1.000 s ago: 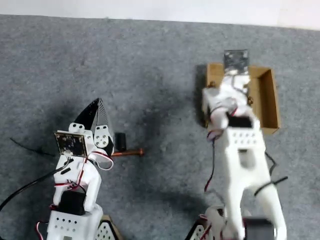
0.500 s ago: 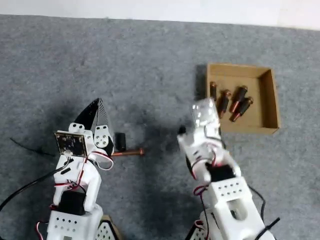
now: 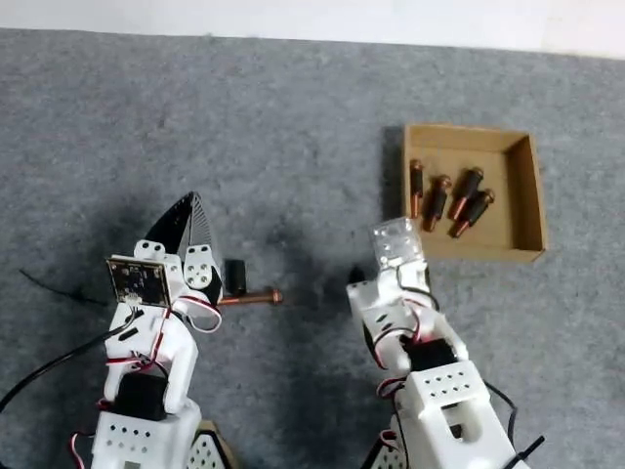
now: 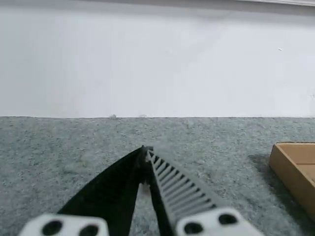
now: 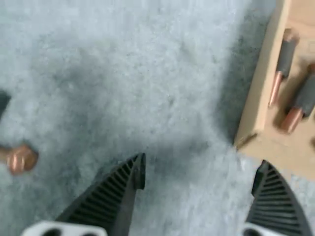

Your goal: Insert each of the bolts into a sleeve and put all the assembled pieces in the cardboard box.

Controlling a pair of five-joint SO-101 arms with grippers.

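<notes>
A copper bolt (image 3: pixel 250 298) lies on the grey carpet beside a short black sleeve (image 3: pixel 234 274), both just right of my left arm. My left gripper (image 3: pixel 191 207) is shut and empty, pointing away over the carpet past the two; its closed tips (image 4: pixel 145 151) show in the left wrist view. The cardboard box (image 3: pixel 525 195) at the back right holds several sleeved bolts (image 3: pixel 467 203). My right gripper (image 5: pixel 202 177) is open and empty, low over bare carpet between the bolt head (image 5: pixel 17 158) and the box wall (image 5: pixel 263 83). The right arm (image 3: pixel 402 293) covers it from above.
A white strip (image 3: pixel 312 18) runs along the carpet's far edge. Open carpet lies between the two arms and behind the left gripper. A black cable (image 3: pixel 44 288) trails off to the left of the left arm.
The right arm has pulled back from over the box to the carpet in front of it, uncovering the pieces inside. The left arm, the bolt and the sleeve have not moved.
</notes>
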